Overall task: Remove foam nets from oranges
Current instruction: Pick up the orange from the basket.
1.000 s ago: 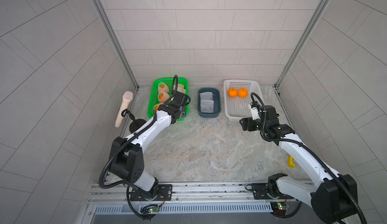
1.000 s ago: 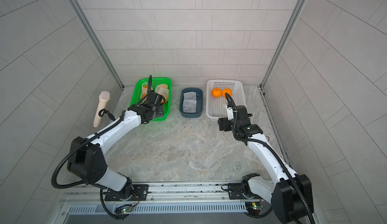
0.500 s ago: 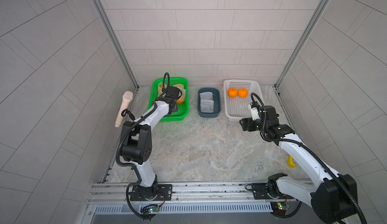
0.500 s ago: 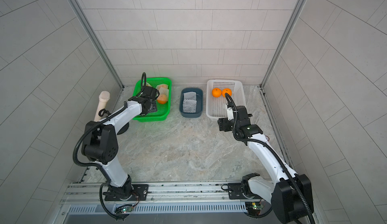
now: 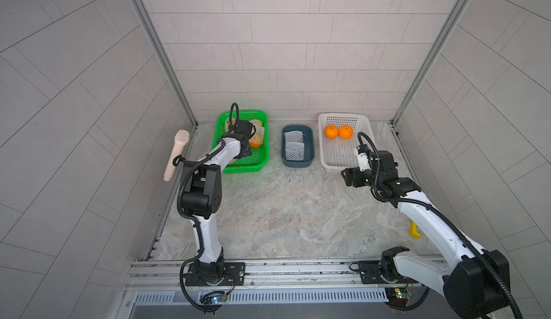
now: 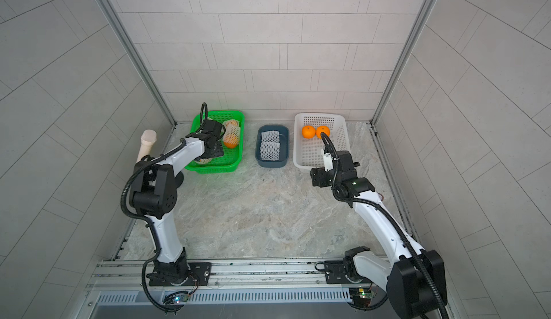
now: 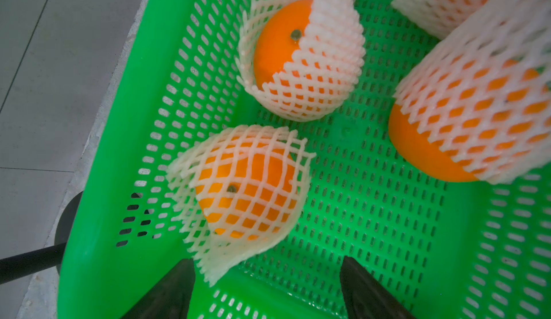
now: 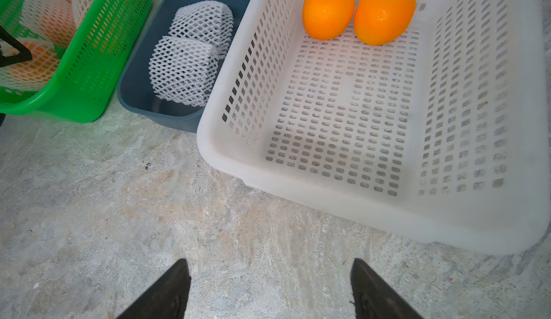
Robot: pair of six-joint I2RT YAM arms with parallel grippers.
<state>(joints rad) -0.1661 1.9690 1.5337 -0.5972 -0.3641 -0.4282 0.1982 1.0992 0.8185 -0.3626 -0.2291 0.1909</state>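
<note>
Hovering our left fingers (image 7: 170, 290) spread over netted oranges (image 7: 247, 189) in green basket (image 7: 98, 153); right fingers (image 8: 164, 290) parted, empty, above the surface (image 8: 119, 198); bare oranges (image 8: 328, 7) in white basket (image 8: 357, 207), loose nets (image 8: 182, 70) in blue bin (image 8: 137, 76).

Twin high overviews; close downward wrist views, green basket (image 7: 98, 159) shared

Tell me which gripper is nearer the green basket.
Left. The left gripper hovers open over the green basket, just above a netted orange. The right gripper hovers open over the table in front of the white basket, to the right of the blue tub.
</note>
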